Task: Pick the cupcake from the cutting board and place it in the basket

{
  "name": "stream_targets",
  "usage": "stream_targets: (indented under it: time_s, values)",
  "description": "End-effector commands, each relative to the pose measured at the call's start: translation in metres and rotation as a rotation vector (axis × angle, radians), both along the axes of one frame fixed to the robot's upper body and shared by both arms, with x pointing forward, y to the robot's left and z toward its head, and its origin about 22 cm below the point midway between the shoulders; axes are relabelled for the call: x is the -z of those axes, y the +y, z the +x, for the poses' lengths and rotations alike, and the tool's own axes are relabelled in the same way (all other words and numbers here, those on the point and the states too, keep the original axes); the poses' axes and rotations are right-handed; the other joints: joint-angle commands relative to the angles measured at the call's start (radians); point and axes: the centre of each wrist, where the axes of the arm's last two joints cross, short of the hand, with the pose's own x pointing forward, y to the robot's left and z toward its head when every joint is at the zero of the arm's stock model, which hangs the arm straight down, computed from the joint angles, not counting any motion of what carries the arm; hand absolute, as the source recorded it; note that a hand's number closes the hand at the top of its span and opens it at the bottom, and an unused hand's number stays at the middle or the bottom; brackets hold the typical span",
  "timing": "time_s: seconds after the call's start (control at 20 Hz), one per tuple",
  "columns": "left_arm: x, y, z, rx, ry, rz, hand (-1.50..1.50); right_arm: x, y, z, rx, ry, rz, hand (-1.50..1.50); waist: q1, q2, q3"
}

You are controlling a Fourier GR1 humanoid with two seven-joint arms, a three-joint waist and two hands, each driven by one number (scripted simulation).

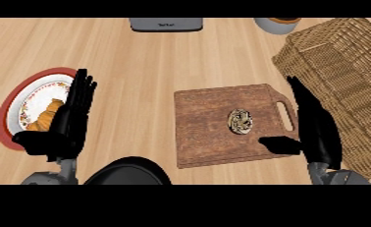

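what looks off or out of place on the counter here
Nothing stands out. The cupcake sits on the cutting board, the basket stands at the right, a croissant lies on the plate, and nothing is spilled.

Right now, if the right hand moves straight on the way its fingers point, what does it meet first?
The open right hand points up the view, along the brown wooden cutting board's handle side. First it probably meets the woven wicker basket; height is unclear. The small round cupcake lies off this line.
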Motion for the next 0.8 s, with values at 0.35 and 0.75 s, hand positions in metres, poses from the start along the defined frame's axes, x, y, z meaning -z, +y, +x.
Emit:
stream_targets:
  time_s: [0.35, 0.75]
  values:
    - [0.000, 0.000, -0.001, 0.033, -0.017, -0.020, 0.00, -0.119, 0.076, -0.019, -0.020, 0.278, -0.074, -1.50, 0.032, 0.017, 0.010]
    - [-0.007, -0.005, -0.010, 0.023, -0.021, -0.019, 0.00, -0.111, 0.071, -0.003, 0.078, 0.372, -0.176, -1.50, 0.027, 0.015, 0.013]
